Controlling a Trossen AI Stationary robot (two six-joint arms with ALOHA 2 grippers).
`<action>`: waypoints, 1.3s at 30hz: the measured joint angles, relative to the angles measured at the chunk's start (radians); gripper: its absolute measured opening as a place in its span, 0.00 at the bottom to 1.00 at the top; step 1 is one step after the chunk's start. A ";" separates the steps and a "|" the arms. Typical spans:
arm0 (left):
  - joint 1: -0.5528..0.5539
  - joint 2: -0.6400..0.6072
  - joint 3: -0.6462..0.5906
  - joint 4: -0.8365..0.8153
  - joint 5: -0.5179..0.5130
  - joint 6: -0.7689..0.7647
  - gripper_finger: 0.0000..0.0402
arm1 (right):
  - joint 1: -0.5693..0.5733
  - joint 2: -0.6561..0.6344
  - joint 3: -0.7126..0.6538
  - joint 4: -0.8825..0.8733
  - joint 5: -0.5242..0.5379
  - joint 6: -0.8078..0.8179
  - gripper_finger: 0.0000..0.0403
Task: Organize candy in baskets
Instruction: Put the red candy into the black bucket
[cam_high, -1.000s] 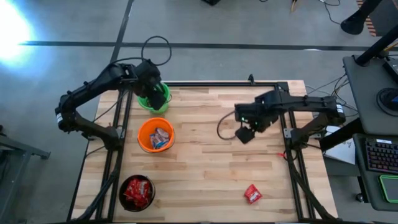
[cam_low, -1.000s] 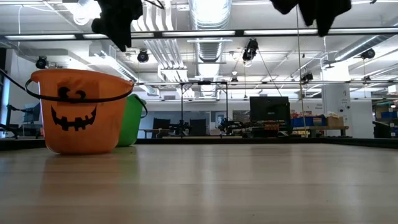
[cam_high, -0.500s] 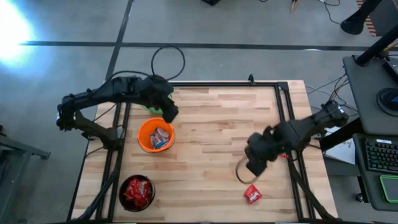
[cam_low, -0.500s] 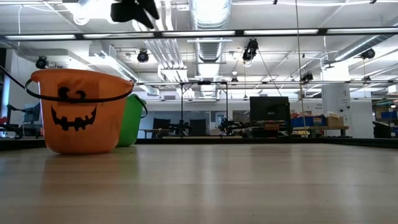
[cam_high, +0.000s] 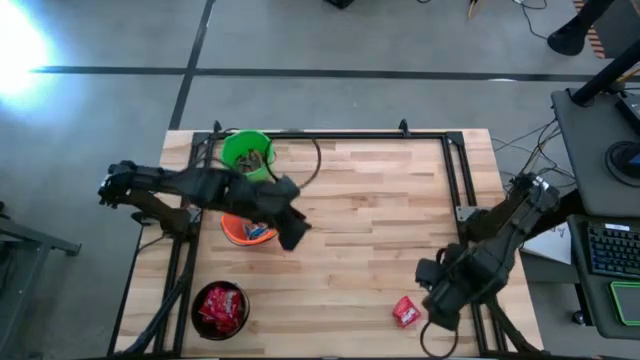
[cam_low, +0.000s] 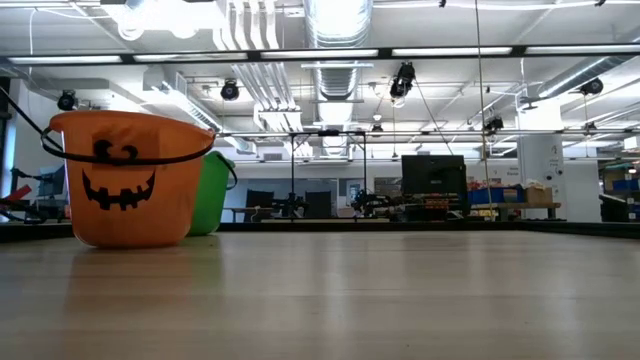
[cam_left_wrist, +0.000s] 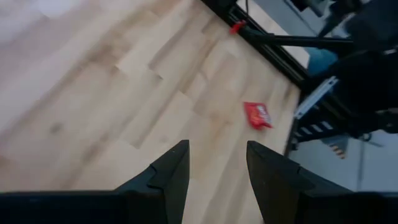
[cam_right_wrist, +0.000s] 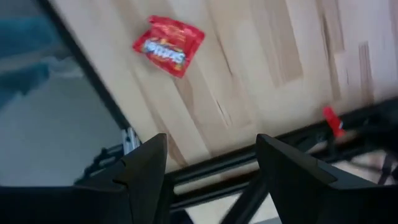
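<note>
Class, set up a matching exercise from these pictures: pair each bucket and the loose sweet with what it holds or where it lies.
Column 1:
1. green bucket
2. orange bucket
3. black bucket
4. loose red sweet

Column 2:
A. holds red sweets
B. on bare wood beside the right pincer
C. far table edge
D. partly under the left arm

Pairs: 1-C, 2-D, 3-A, 4-B

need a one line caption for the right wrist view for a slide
Right gripper, open and empty, hovering above the wooden table near its framed edge, with one red wrapped candy lying ahead.
</note>
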 joint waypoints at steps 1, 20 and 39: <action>-0.021 0.008 0.000 0.010 -0.011 -0.030 0.35 | 0.004 0.014 -0.001 -0.002 0.001 0.039 0.59; -0.159 0.040 0.000 0.062 -0.093 -0.145 0.35 | 0.029 0.160 -0.014 0.049 0.190 0.408 0.59; -0.160 0.040 0.000 0.062 -0.057 -0.064 0.35 | 0.099 0.366 -0.014 0.199 0.024 -0.326 0.59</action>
